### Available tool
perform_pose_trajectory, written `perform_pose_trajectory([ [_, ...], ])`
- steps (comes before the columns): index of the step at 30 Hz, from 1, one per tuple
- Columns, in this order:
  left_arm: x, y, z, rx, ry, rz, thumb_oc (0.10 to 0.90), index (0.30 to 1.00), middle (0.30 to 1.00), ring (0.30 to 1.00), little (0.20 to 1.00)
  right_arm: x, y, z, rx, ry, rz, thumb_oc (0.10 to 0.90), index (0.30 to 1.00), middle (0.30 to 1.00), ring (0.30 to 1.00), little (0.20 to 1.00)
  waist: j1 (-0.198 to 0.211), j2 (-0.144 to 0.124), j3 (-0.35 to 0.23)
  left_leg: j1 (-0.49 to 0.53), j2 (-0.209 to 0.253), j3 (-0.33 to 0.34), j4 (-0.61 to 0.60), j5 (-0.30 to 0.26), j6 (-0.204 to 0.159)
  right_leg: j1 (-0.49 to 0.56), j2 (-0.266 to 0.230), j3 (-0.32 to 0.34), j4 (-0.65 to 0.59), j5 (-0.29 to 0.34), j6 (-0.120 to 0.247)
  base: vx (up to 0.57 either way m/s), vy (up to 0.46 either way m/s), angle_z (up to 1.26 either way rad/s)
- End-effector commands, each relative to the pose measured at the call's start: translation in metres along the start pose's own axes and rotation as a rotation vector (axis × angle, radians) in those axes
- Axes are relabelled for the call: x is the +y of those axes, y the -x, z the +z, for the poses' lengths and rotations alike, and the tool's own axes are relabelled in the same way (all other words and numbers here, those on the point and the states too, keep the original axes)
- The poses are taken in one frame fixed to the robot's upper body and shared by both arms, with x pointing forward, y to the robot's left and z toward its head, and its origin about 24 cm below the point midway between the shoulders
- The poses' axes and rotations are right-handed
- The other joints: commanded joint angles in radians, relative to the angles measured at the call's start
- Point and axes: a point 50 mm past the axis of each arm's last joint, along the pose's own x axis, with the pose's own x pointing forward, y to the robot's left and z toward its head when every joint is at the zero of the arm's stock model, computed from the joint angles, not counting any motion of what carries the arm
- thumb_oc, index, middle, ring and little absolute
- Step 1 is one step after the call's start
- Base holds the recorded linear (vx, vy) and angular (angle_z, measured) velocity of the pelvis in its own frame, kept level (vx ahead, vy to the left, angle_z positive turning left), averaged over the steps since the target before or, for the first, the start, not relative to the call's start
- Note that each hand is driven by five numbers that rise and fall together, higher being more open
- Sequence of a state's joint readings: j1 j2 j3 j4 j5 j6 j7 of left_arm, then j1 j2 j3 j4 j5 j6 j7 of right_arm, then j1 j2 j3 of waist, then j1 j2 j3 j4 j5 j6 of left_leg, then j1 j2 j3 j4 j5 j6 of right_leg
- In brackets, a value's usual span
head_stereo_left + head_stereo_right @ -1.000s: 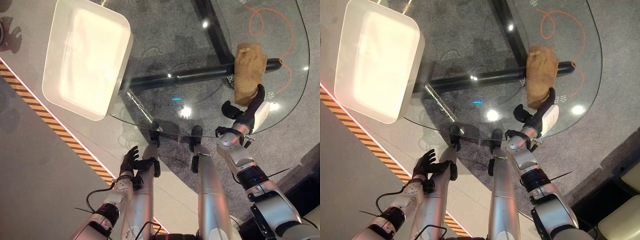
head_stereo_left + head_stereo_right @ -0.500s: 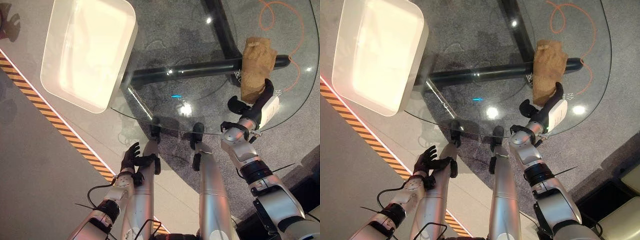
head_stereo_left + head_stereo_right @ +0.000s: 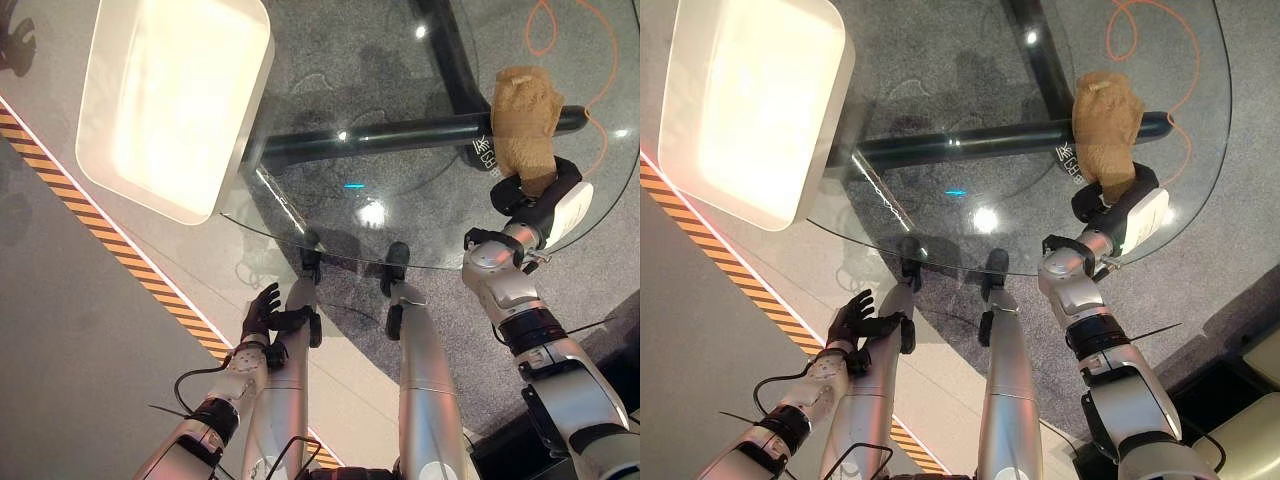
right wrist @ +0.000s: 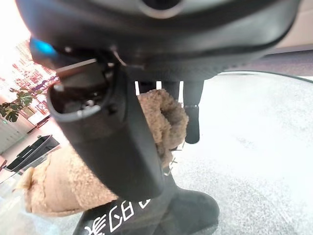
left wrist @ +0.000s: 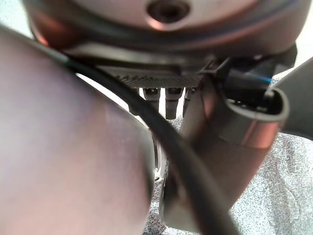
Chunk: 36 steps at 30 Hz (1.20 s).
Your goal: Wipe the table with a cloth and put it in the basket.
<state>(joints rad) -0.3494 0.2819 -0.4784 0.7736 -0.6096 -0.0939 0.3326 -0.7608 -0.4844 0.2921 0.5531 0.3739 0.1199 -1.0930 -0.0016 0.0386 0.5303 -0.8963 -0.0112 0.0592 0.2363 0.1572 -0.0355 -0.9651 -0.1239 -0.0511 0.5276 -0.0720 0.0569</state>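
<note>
Where my right hand (image 3: 538, 203) reaches over the near right edge of the glass table (image 3: 400, 120), its fingers and thumb are curled round the near end of the cloth (image 3: 524, 128), pinching it

Cloth: tan, fleecy, bunched into a lump; lies on the glass at the right side, above the dark table leg bar (image 3: 400, 135) seen through the top; near end gripped in my right hand, far end free. My right wrist view shows the pile (image 4: 161, 122) pressed between my thumb and my fingers (image 4: 191, 117)

Basket (image 3: 170, 100): white, rectangular, rounded corners; sits at the far left, overhanging the table's left edge; well apart from the cloth

My left hand (image 3: 262, 312): low, below the table's near edge, over the floor; fingers loosely spread, holding nothing

Orange line (image 3: 1160, 50): printed on the glass at the far right, beyond the cloth

Striped tape (image 3: 100, 235): orange and black, runs diagonally across the floor at the left
</note>
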Motion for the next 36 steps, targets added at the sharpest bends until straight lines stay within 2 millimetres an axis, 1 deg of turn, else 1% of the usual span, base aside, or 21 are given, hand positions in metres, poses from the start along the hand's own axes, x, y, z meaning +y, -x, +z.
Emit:
perform_pose_trajectory([
  [1, -0.019, 0.016, -0.032, 0.101, 0.019, -0.043, 0.800, 0.900, 0.900, 0.900, 0.900, -0.001, -0.008, 0.032, -0.094, -0.101, -0.003, 0.100, 0.300, 0.300, 0.300, 0.200, 0.021, 0.038, -0.010, -0.059, -0.078, 0.000, 0.202, -0.181, 0.037, -0.002, 0.044, -0.057, -0.188, 0.165, 0.011, 0.00, 0.000, 0.00],
  [8, -0.022, 0.017, -0.034, 0.102, 0.027, -0.050, 0.800, 0.900, 0.900, 0.900, 0.900, 0.005, -0.002, 0.037, -0.116, -0.109, 0.034, 0.100, 0.300, 0.300, 0.300, 0.200, 0.025, 0.040, -0.010, -0.062, -0.079, -0.004, 0.205, -0.181, 0.038, -0.005, 0.043, -0.061, -0.181, 0.159, 0.008, 0.01, 0.006, 0.02],
  [11, -0.023, 0.018, -0.034, 0.100, 0.028, -0.052, 0.800, 0.900, 0.900, 0.900, 0.900, 0.005, 0.000, 0.045, -0.165, -0.122, 0.044, 0.100, 0.300, 0.300, 0.300, 0.200, 0.024, 0.039, -0.010, -0.062, -0.079, -0.005, 0.206, -0.182, 0.039, -0.004, 0.043, -0.060, -0.181, 0.158, 0.009, 0.00, 0.004, 0.01],
  [13, -0.023, 0.019, -0.035, 0.100, 0.029, -0.051, 0.800, 0.900, 0.900, 0.900, 0.900, 0.006, 0.005, 0.054, -0.226, -0.127, 0.064, 0.100, 0.300, 0.300, 0.300, 0.200, 0.023, 0.037, -0.010, -0.064, -0.079, -0.004, 0.208, -0.182, 0.038, -0.005, 0.043, -0.059, -0.180, 0.157, 0.011, 0.00, 0.000, 0.00],
  [14, -0.023, 0.019, -0.035, 0.099, 0.031, -0.049, 0.800, 0.900, 0.900, 0.900, 0.900, 0.007, 0.010, 0.061, -0.272, -0.127, 0.084, 0.100, 0.300, 0.300, 0.300, 0.200, 0.021, 0.036, -0.010, -0.065, -0.079, -0.004, 0.208, -0.182, 0.038, -0.007, 0.045, -0.058, -0.180, 0.157, 0.011, 0.00, 0.000, 0.00],
  [15, -0.023, 0.020, -0.035, 0.099, 0.030, -0.048, 0.800, 0.900, 0.900, 0.900, 0.900, 0.007, 0.011, 0.063, -0.286, -0.128, 0.092, 0.100, 0.300, 0.300, 0.300, 0.200, 0.021, 0.035, -0.010, -0.066, -0.080, -0.004, 0.208, -0.182, 0.039, -0.008, 0.045, -0.058, -0.179, 0.157, 0.012, 0.00, 0.000, 0.00],
  [16, -0.025, 0.020, -0.035, 0.099, 0.031, -0.049, 0.800, 0.900, 0.900, 0.900, 0.900, 0.009, 0.017, 0.070, -0.336, -0.117, 0.127, 0.100, 0.300, 0.300, 0.300, 0.200, 0.020, 0.035, -0.010, -0.066, -0.080, -0.004, 0.208, -0.182, 0.039, -0.010, 0.045, -0.057, -0.176, 0.157, 0.013, 0.00, 0.000, 0.00],
  [17, -0.025, 0.021, -0.035, 0.099, 0.031, -0.049, 0.800, 0.900, 0.900, 0.900, 0.900, 0.009, 0.018, 0.070, -0.343, -0.117, 0.134, 0.100, 0.300, 0.300, 0.300, 0.200, 0.020, 0.035, -0.010, -0.066, -0.080, -0.003, 0.208, -0.182, 0.040, -0.010, 0.045, -0.057, -0.176, 0.157, 0.013, 0.00, 0.000, 0.00],
  [20, -0.028, 0.022, -0.034, 0.096, 0.036, -0.049, 0.800, 0.900, 0.900, 0.900, 0.900, 0.016, 0.033, 0.080, -0.415, -0.093, 0.239, 0.100, 0.300, 0.300, 0.300, 0.200, 0.018, 0.034, -0.010, -0.066, -0.081, -0.002, 0.207, -0.182, 0.040, -0.011, 0.044, -0.056, -0.176, 0.155, 0.013, 0.00, 0.000, 0.00],
  [21, -0.028, 0.022, -0.034, 0.096, 0.037, -0.050, 0.800, 0.900, 0.900, 0.900, 0.900, 0.018, 0.035, 0.080, -0.417, -0.091, 0.262, 0.100, 0.300, 0.300, 0.300, 0.200, 0.018, 0.034, -0.010, -0.065, -0.080, -0.001, 0.206, -0.182, 0.040, -0.010, 0.044, -0.057, -0.177, 0.154, 0.013, 0.00, 0.000, 0.00],
  [23, -0.030, 0.023, -0.035, 0.091, 0.042, -0.053, 0.800, 0.900, 0.900, 0.900, 0.900, 0.026, 0.050, 0.081, -0.452, -0.075, 0.366, 0.100, 0.300, 0.300, 0.300, 0.200, 0.018, 0.035, -0.010, -0.066, -0.079, 0.002, 0.204, -0.181, 0.040, -0.012, 0.041, -0.057, -0.176, 0.152, 0.012, 0.00, 0.035, 0.02],
  [24, -0.030, 0.023, -0.035, 0.091, 0.042, -0.053, 0.800, 0.900, 0.900, 0.900, 0.900, 0.027, 0.051, 0.081, -0.455, -0.075, 0.377, 0.100, 0.300, 0.300, 0.300, 0.200, 0.018, 0.036, -0.010, -0.065, -0.079, 0.002, 0.204, -0.181, 0.040, -0.011, 0.041, -0.057, -0.176, 0.152, 0.012, 0.00, 0.035, 0.04],
  [25, -0.030, 0.023, -0.035, 0.090, 0.044, -0.054, 0.800, 0.900, 0.900, 0.900, 0.900, 0.032, 0.060, 0.081, -0.479, -0.065, 0.447, 0.100, 0.300, 0.300, 0.300, 0.200, 0.018, 0.036, -0.010, -0.064, -0.080, 0.003, 0.202, -0.179, 0.040, -0.009, 0.039, -0.060, -0.179, 0.151, 0.011, 0.00, 0.029, 0.03],
  [27, -0.030, 0.024, -0.036, 0.090, 0.045, -0.055, 0.800, 0.900, 0.900, 0.900, 0.900, 0.036, 0.068, 0.082, -0.502, -0.058, 0.505, 0.100, 0.300, 0.300, 0.300, 0.200, 0.019, 0.037, -0.010, -0.064, -0.082, 0.002, 0.201, -0.178, 0.040, -0.008, 0.039, -0.061, -0.180, 0.151, 0.011, 0.00, 0.000, 0.00],
  [29, -0.030, 0.025, -0.037, 0.091, 0.041, -0.059, 0.800, 0.900, 0.900, 0.900, 0.900, 0.045, 0.088, 0.081, -0.547, -0.031, 0.616, 0.100, 0.300, 0.300, 0.300, 0.200, 0.022, 0.038, -0.010, -0.067, -0.083, 0.000, 0.202, -0.176, 0.039, -0.010, 0.036, -0.064, -0.179, 0.149, 0.012, 0.00, 0.015, 0.06],
  [31, -0.031, 0.025, -0.038, 0.093, 0.040, -0.062, 0.800, 0.900, 0.900, 0.900, 0.900, 0.048, 0.096, 0.080, -0.565, -0.016, 0.673, 0.100, 0.300, 0.300, 0.300, 0.200, 0.023, 0.039, -0.010, -0.067, -0.083, 0.001, 0.201, -0.175, 0.038, -0.011, 0.035, -0.065, -0.177, 0.149, 0.012, 0.00, 0.009, 0.06],
  [33, -0.032, 0.025, -0.037, 0.090, 0.038, -0.070, 0.800, 0.900, 0.900, 0.900, 0.900, 0.056, 0.113, 0.076, -0.593, 0.021, 0.779, 0.100, 0.300, 0.300, 0.300, 0.200, 0.027, 0.041, -0.010, -0.069, -0.083, 0.001, 0.199, -0.172, 0.037, -0.013, 0.031, -0.070, -0.177, 0.147, 0.012, 0.00, 0.011, 0.06],
  [36, -0.034, 0.024, -0.035, 0.085, 0.035, -0.084, 0.800, 0.900, 0.900, 0.900, 0.900, 0.064, 0.127, 0.072, -0.616, 0.060, 0.866, 0.100, 0.300, 0.300, 0.300, 0.200, 0.031, 0.045, -0.010, -0.074, -0.084, 0.002, 0.200, -0.170, 0.036, -0.018, 0.026, -0.074, -0.176, 0.146, 0.012, 0.00, 0.014, 0.08],
])
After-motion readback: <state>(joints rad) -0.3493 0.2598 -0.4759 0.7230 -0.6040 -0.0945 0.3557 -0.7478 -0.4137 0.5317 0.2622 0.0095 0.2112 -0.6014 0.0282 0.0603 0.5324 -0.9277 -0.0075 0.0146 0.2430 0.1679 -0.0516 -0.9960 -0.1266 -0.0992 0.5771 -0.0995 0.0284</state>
